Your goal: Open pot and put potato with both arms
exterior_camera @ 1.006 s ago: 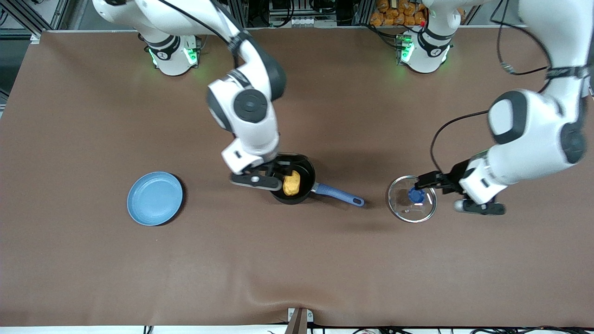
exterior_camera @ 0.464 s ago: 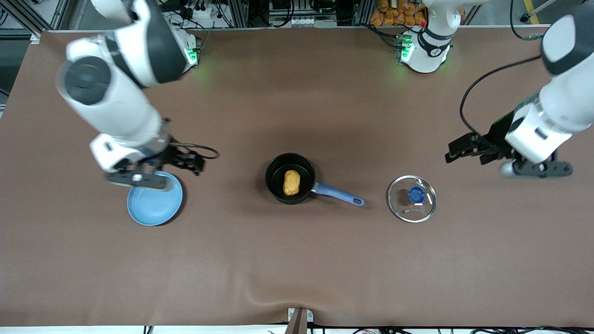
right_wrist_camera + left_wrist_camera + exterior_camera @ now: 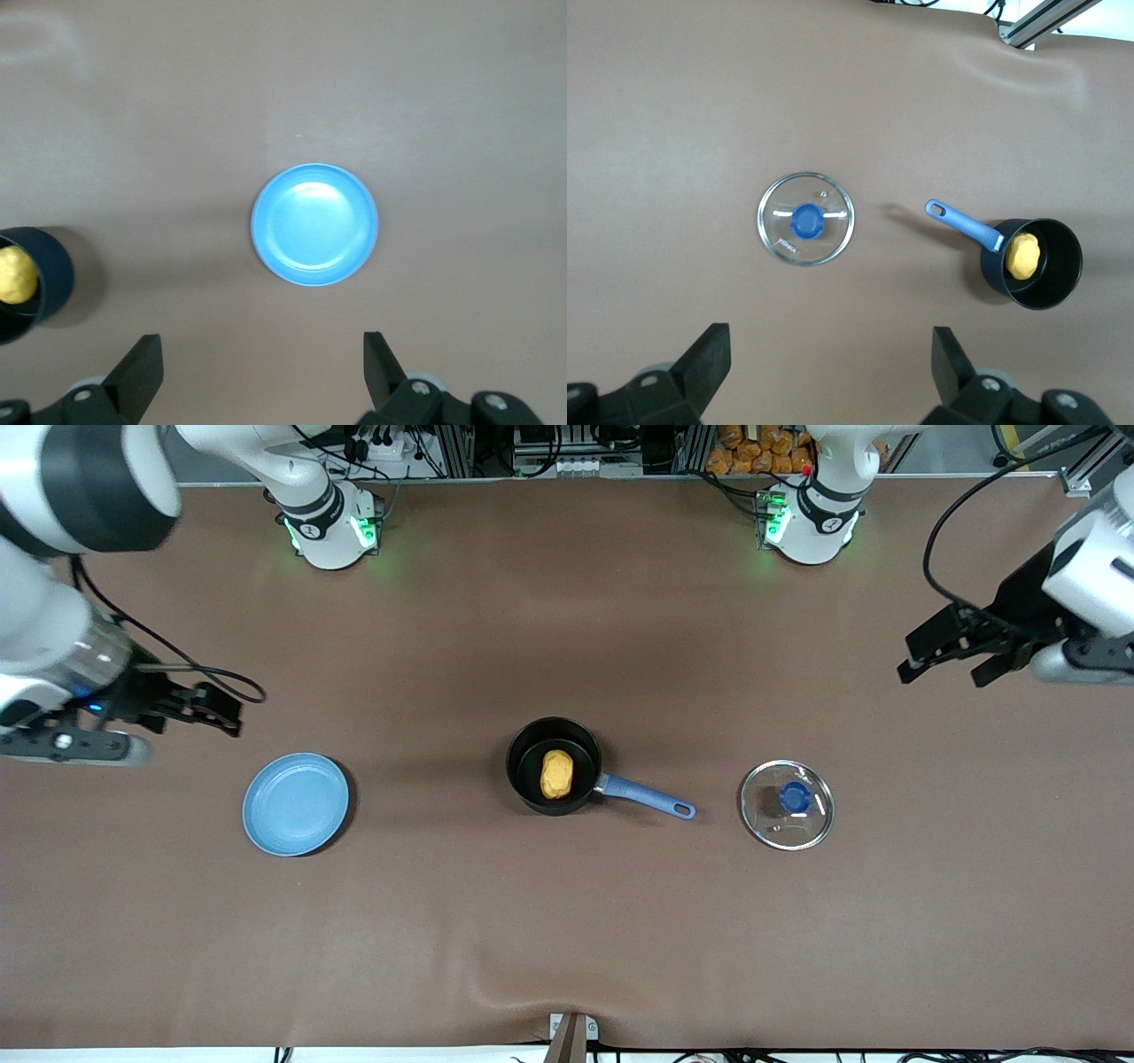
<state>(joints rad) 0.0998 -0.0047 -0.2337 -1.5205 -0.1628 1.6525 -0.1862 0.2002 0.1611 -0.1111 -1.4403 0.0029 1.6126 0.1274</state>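
Both jaws stood wide and empty: left gripper (image 3: pixel 946 658) at two o'clock of the uncovered pot (image 3: pixel 555 766), right gripper (image 3: pixel 199 708) at ten; potato (image 3: pixel 556 773) inside

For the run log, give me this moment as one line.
potato in pot | lid on table | left gripper open | right gripper open

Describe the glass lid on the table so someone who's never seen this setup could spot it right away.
Start at the black pot mid-table, with the potato in it. Follow its blue handle toward the left arm's end of the table: the lid lies flat just past the tip, not touching. It is the only see-through disc, steel-rimmed with a blue knob, unlike the solid light-blue plate.
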